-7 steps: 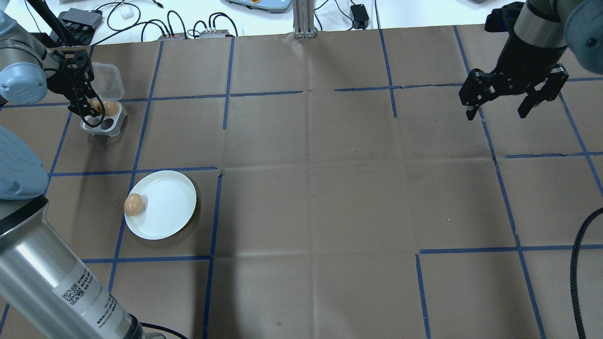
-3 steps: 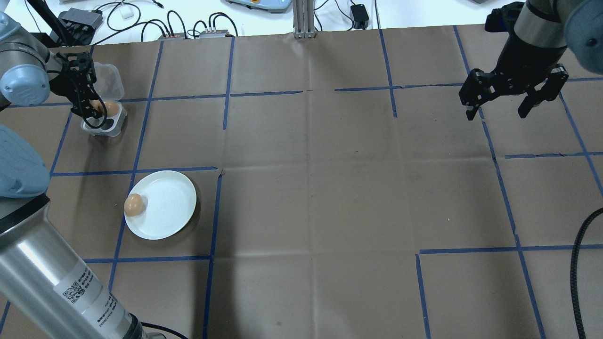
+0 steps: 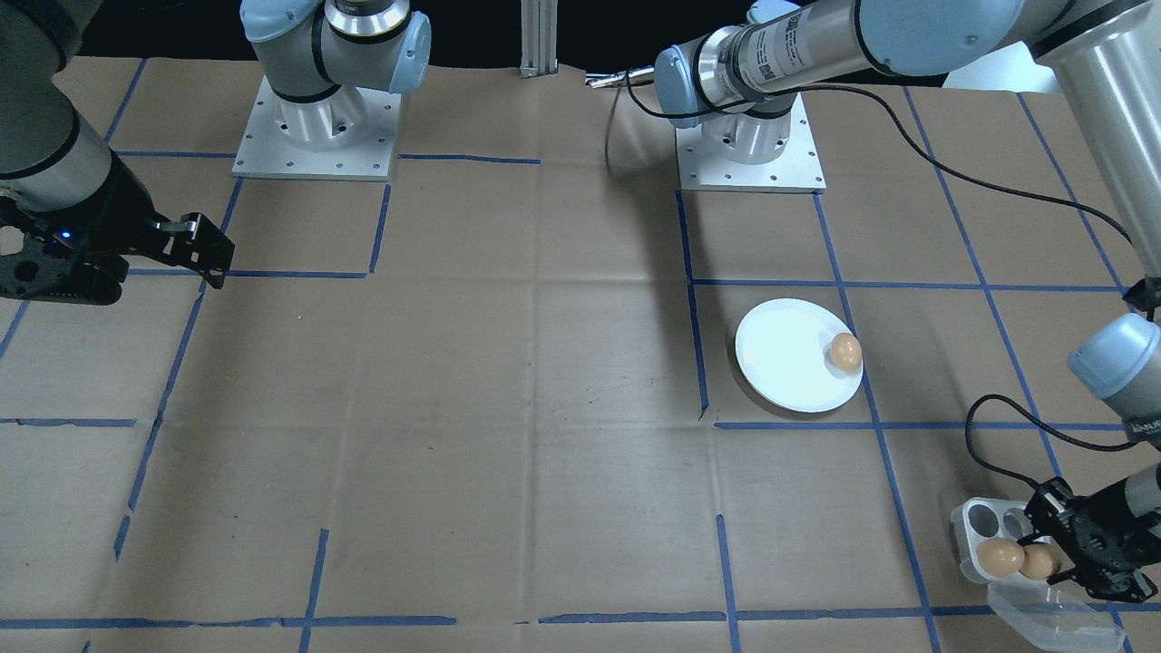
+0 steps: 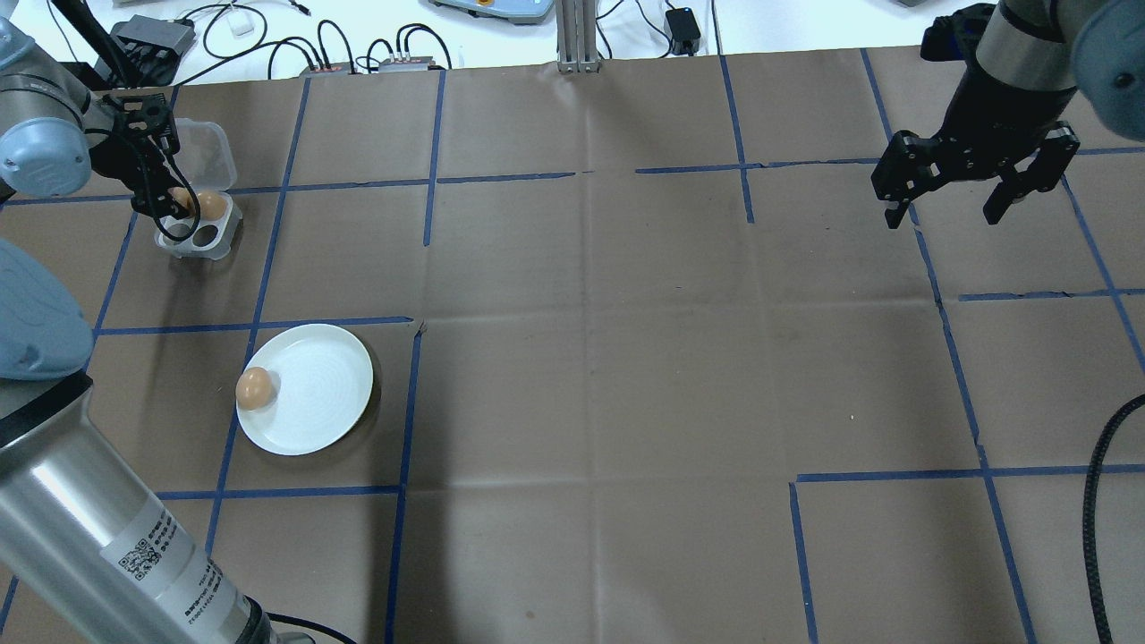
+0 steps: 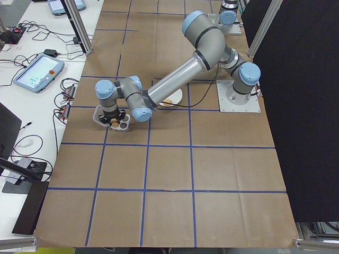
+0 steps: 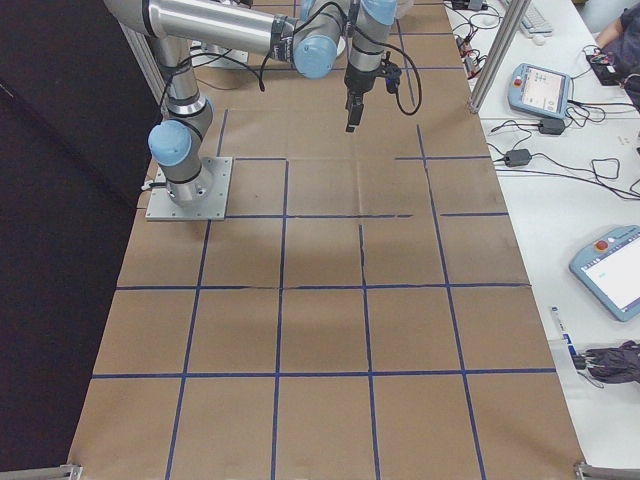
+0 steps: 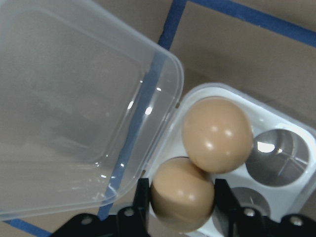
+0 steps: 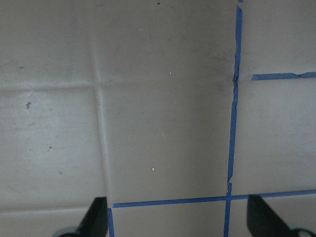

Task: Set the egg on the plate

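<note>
A round white plate lies on the table's left side, with one brown egg near its rim. Further back stands a small white egg tray holding two eggs. My left gripper reaches down into the tray. Its fingers press both sides of the nearer egg. The other egg sits beside it. My right gripper hovers open and empty over the far right of the table.
The tray's clear lid lies folded open behind it. Two tray holes are bare. Cables and boxes lie beyond the table's back edge. Brown paper with blue tape lines covers the table.
My left gripper has closed on the nearer egg at the tray, and the tray has not shifted. The right arm, plate and its egg have not moved.
</note>
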Controlling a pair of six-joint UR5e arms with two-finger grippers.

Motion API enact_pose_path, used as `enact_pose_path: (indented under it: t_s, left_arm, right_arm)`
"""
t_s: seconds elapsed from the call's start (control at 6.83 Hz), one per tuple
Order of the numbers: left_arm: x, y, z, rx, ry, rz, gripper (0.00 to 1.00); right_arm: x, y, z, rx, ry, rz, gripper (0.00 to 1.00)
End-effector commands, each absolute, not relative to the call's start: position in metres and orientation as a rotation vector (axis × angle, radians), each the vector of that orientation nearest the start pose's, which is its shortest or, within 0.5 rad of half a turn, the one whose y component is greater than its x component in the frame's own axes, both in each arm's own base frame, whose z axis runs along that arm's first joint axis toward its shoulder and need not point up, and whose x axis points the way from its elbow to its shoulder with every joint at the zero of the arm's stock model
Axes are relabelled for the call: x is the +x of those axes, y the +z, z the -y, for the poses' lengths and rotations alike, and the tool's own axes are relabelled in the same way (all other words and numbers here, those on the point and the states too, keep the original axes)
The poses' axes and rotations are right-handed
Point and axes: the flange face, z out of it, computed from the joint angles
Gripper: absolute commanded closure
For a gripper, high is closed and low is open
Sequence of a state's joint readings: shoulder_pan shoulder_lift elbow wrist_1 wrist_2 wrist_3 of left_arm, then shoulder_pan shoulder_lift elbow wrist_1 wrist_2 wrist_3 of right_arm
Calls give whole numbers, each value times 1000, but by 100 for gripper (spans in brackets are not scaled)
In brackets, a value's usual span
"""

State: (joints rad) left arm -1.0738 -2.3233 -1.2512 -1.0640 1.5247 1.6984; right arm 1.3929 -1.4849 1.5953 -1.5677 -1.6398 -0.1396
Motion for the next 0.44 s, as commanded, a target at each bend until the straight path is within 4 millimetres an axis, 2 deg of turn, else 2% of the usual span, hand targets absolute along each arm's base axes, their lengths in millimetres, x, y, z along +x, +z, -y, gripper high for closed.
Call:
enact_pose_path:
  t_s: [0.0, 0.29]
  left_arm:
    - [235, 232, 723, 1749, -122, -2548, 100]
    - [226, 277, 704, 1759, -102, -2568, 100]
  right_arm:
    - [33, 433, 528, 55, 196, -3185, 0]
    - [33, 433, 528, 55, 196, -3185, 0]
